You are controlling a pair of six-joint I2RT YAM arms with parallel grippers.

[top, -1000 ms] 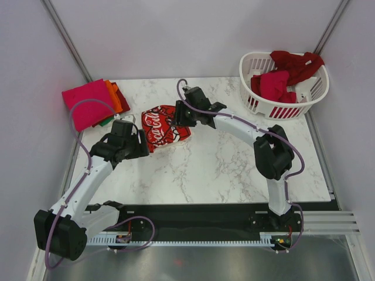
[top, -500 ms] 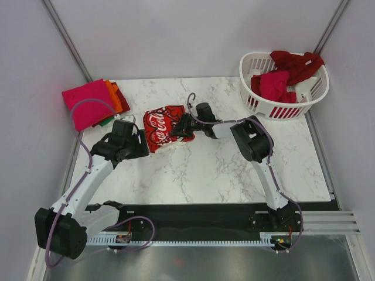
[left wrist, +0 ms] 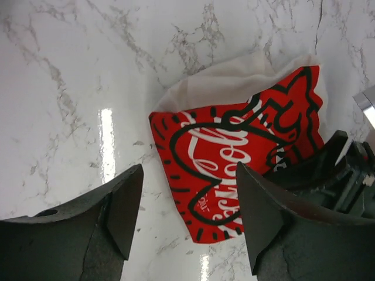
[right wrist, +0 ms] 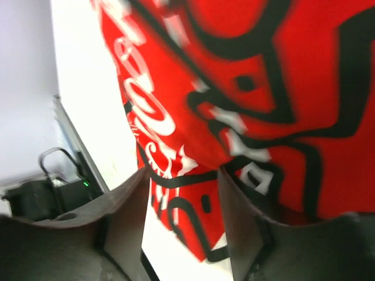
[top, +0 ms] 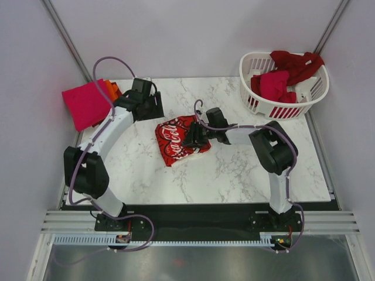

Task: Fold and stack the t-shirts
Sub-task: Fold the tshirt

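A white marble table (top: 234, 170) is sitting between pale grey walls (top: 176, 35), and near its middle the red Coca-Cola t-shirt (top: 174, 140) is lying in a folded, slightly crumpled bundle with its white script facing up. The right claw (top: 192, 139) is reaching low across the table and is moving over the bundle's right half. In the right wrist view its fingers (right wrist: 126, 205) are standing apart with red printed cloth filling the gap between them, but I cannot tell whether they are pinching it. The left claw (top: 153, 107) is hovering toward the far left of the table, apart from the shirt, with its fingers (left wrist: 126, 205) spread and nothing between them; from its own camera the shirt is lying just ahead, a pale layer showing along one edge. A magenta-pink t-shirt (top: 85, 104) is topping a folded pile at the far left corner, with an orange t-shirt (top: 114, 91) peeking out beneath. At the far right, a white laundry basket (top: 258, 58) is holding crimson t-shirts (top: 274, 85).
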